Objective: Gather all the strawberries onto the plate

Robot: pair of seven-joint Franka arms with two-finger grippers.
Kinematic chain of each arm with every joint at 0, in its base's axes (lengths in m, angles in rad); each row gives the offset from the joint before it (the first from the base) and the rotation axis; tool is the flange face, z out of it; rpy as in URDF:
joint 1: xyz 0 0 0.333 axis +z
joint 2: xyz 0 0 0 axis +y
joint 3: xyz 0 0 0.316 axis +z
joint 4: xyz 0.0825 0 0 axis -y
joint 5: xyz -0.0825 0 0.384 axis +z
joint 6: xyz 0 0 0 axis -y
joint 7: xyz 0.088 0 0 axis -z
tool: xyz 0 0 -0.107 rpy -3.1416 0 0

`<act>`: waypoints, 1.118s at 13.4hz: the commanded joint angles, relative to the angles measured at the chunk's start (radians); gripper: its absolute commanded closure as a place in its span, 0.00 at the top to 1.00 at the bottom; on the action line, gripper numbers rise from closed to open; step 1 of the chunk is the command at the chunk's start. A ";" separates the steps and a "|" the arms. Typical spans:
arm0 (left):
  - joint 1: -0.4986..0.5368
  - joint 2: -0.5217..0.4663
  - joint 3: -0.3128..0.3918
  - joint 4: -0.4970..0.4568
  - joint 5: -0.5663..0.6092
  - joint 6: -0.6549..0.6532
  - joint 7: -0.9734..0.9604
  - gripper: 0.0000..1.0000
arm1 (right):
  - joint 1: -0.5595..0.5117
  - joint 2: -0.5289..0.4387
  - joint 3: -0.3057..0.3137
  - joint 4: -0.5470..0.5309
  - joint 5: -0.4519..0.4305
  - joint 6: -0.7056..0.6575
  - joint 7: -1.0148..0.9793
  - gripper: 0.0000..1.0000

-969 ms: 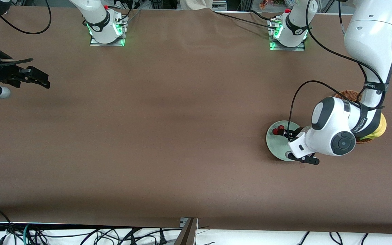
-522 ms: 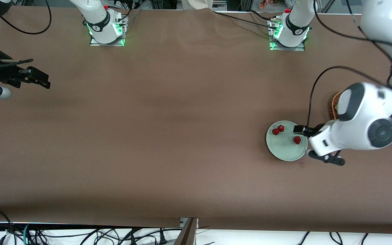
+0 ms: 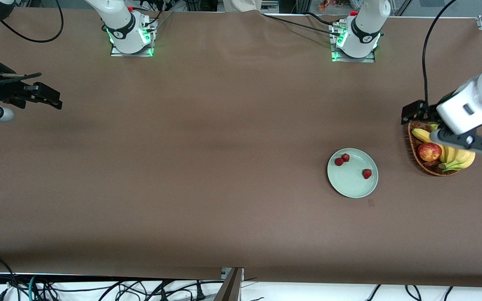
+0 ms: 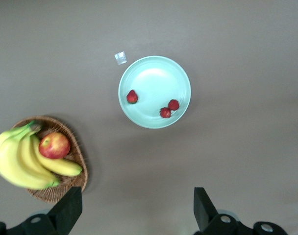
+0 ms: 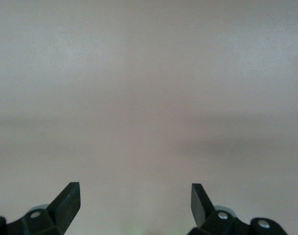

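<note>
Judging from how things lie, the collecting step is done: all three strawberries are seen on the plate point(image 3: 352, 184), which serves as the landmark.

Nearest the front camera of the three, one strawberry point(image 3: 367, 173) lies alone on the side of the plate toward the basket. Farther from the camera, two strawberries point(image 3: 339, 161) point(image 3: 345, 157) lie just beside each other near the plate's rim. No berry is seen on the bare table around the plate (a small pale scrap point(image 4: 120, 58) lies just off the rim, nearer the camera).

Farther from the camera than the plate, and toward the left arm's end, the basket point(image 3: 413, 144) holds an apple point(image 3: 429, 151) and bananas point(image 3: 458, 158). The left gripper point(image 4: 136, 213) is raised over the basket, its jaws spread wide and empty.

Well apart from the plate, at the right arm's end, the right gripper point(image 3: 44, 96) waits over bare table, its fingers likewise parted with nothing held.

No further grasp seems called for; only parking the arms remains, in this reading.
</note>
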 commanded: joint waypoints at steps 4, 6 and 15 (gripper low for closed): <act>-0.356 -0.204 0.462 -0.203 -0.084 0.054 -0.043 1.00 | -0.009 -0.004 0.008 0.002 -0.004 -0.001 -0.015 1.00; -0.353 -0.227 0.459 -0.218 -0.073 0.079 -0.043 1.00 | -0.009 -0.004 0.008 0.002 -0.007 -0.001 -0.015 1.00; -0.218 -0.241 0.324 -0.209 -0.070 0.082 -0.038 1.00 | -0.009 -0.004 0.008 0.002 -0.007 -0.001 -0.018 1.00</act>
